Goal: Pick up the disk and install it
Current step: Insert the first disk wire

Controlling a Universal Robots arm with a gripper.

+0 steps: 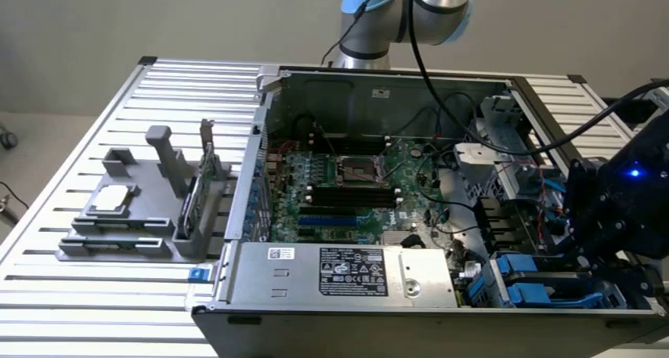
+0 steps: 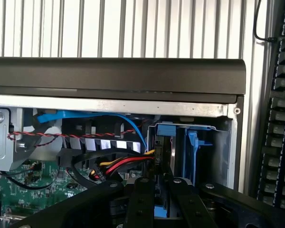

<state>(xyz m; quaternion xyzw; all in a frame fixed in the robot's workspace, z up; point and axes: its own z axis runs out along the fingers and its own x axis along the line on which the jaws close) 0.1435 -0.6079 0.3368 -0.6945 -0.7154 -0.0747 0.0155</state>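
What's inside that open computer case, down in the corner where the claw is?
In the case, the claw reaches into a bay with blue carriers. Blue, red and yellow cables run beside it. The claw covers what sits directly beneath it, so I can't tell whether it holds anything.

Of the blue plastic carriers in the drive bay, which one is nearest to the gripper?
The one further back in the exterior view, at the gripper's fingers; the other sits nearer the camera.

Lower right of exterior view: drive bay corner of the open computer case [image 1: 313, 80] is crowded. Blue carrier rails [image 1: 528, 283] fill the bays; gripper [image 1: 616, 276] hangs directly over them. Red, yellow and blue cables [image 2: 118, 164] run just beside the bay opening. Power supply [image 1: 345, 272] blocks the lower centre. Slatted table [image 1: 94, 107] at upper left lies open; grey fixture [image 1: 146, 217] occupies middle left.
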